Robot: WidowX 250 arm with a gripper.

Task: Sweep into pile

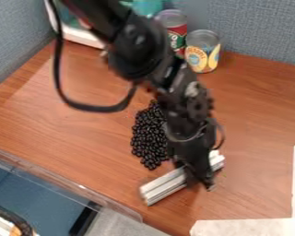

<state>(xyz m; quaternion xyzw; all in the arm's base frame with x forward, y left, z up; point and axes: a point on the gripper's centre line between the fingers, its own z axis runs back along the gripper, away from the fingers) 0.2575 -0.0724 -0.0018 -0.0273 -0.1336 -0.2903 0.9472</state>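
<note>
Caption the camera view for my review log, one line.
The robot's hand at a pale ridged bar, beside a mound of black beans on a wood-grain table.

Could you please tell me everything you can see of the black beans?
The beans are small, rounded and glossy black, and look hard and dry. They lie loose on the wood-look table, crowded together in one long patch with an uneven edge. The arm hides part of the patch's right side. At its near end, a little table shows between the beans and the pale, ridged bar.
</note>
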